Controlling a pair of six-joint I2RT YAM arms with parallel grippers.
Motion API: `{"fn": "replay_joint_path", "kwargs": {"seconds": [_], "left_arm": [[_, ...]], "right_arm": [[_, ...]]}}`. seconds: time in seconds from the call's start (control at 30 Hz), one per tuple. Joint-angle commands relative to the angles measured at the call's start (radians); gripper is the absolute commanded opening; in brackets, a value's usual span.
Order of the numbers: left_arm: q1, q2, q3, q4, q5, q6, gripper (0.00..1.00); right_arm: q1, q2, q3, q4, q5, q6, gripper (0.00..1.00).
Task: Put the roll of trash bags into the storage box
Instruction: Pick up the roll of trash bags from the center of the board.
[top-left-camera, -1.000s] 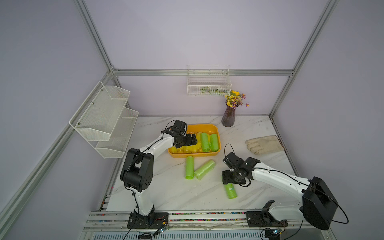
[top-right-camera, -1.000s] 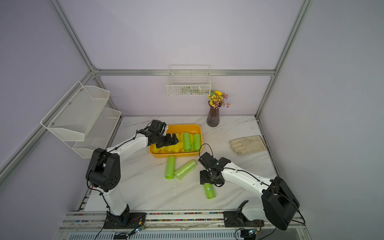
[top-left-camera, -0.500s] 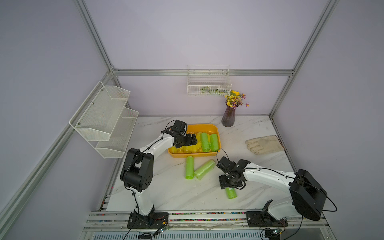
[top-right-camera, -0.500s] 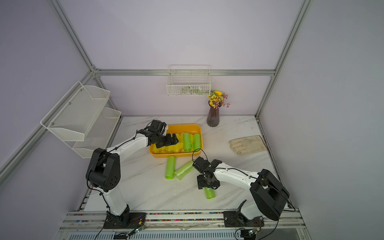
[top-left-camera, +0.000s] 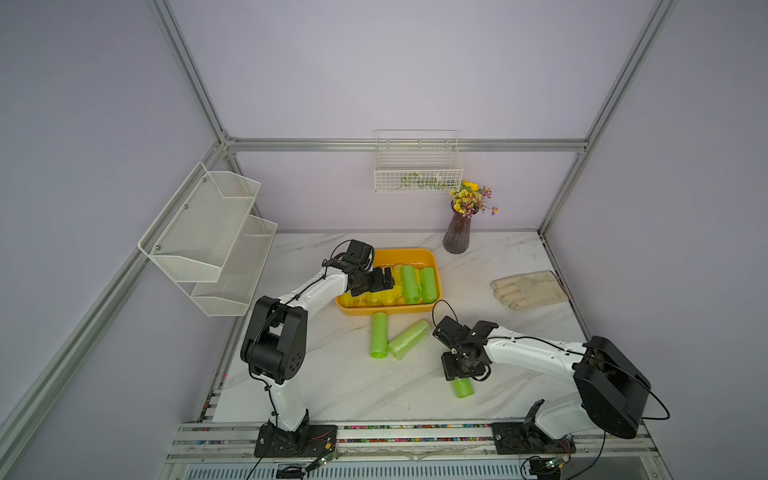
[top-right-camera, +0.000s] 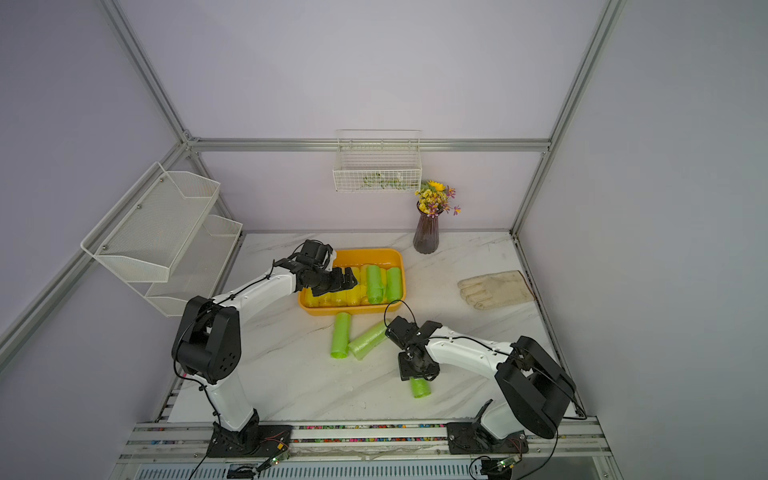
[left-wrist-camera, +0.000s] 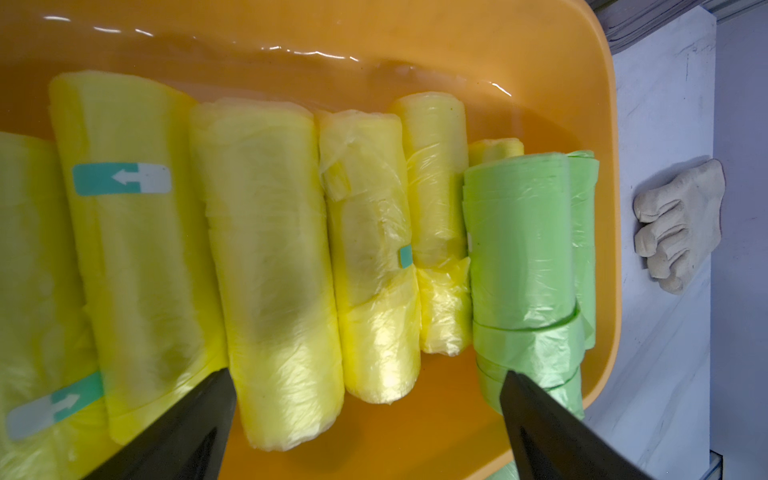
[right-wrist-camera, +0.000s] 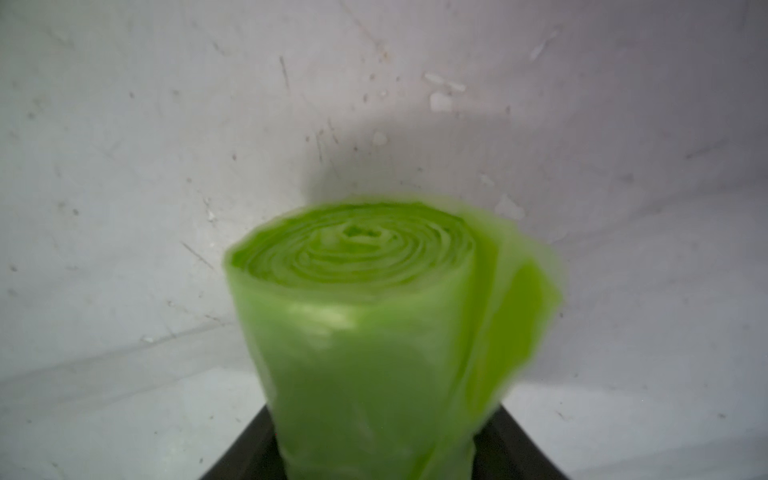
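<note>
A green roll of trash bags (top-left-camera: 462, 387) (top-right-camera: 420, 387) lies on the marble table near the front edge. My right gripper (top-left-camera: 461, 372) (top-right-camera: 415, 372) is over its far end, and in the right wrist view both black fingers are at the sides of the roll (right-wrist-camera: 374, 316). The orange-yellow storage box (top-left-camera: 409, 252) (top-right-camera: 370, 252) (left-wrist-camera: 457, 41) holds several yellow rolls and two green ones (top-left-camera: 408, 282). My left gripper (top-left-camera: 388, 279) (top-right-camera: 351, 277) (left-wrist-camera: 368, 374) hovers open over the box with nothing between its fingers.
Two more green rolls (top-left-camera: 379, 335) (top-left-camera: 408, 339) lie just in front of the box. A cream glove (top-left-camera: 530, 287) lies at the right, a purple vase of flowers (top-left-camera: 457, 235) at the back. A wire basket (top-left-camera: 417, 174) and a mesh shelf (top-left-camera: 212, 237) hang on the walls.
My right gripper has come down toward the front edge onto the green roll and its jaws are closing on it. The left arm has not moved.
</note>
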Motion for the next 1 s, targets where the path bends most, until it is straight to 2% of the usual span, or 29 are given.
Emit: {"fn": "replay_joint_path", "kwargs": {"seconds": [0.0,0.1,0.2,0.47,0.63,0.97], "left_arm": [[0.006,-0.026,0.007,0.013,0.004,0.002,1.0],[0.006,-0.022,0.014,0.012,0.005,0.001,1.0],[0.006,-0.024,0.017,0.012,0.005,0.0,1.0],[0.006,-0.039,0.003,0.01,-0.003,-0.005,1.0],[0.006,-0.034,0.013,0.011,0.005,-0.012,1.0],[0.006,-0.083,-0.017,0.008,-0.013,-0.014,1.0]], "right_arm": [[0.007,-0.015,-0.016,0.007,0.013,0.001,0.49],[0.006,-0.03,-0.008,0.009,0.016,-0.002,0.43],[0.006,-0.034,0.014,-0.001,0.02,-0.009,0.4],[-0.001,-0.066,0.131,-0.042,0.09,-0.053,0.38],[-0.044,-0.062,0.221,-0.038,0.1,-0.115,0.38],[-0.163,-0.015,0.336,0.096,-0.011,-0.191,0.38]]}}
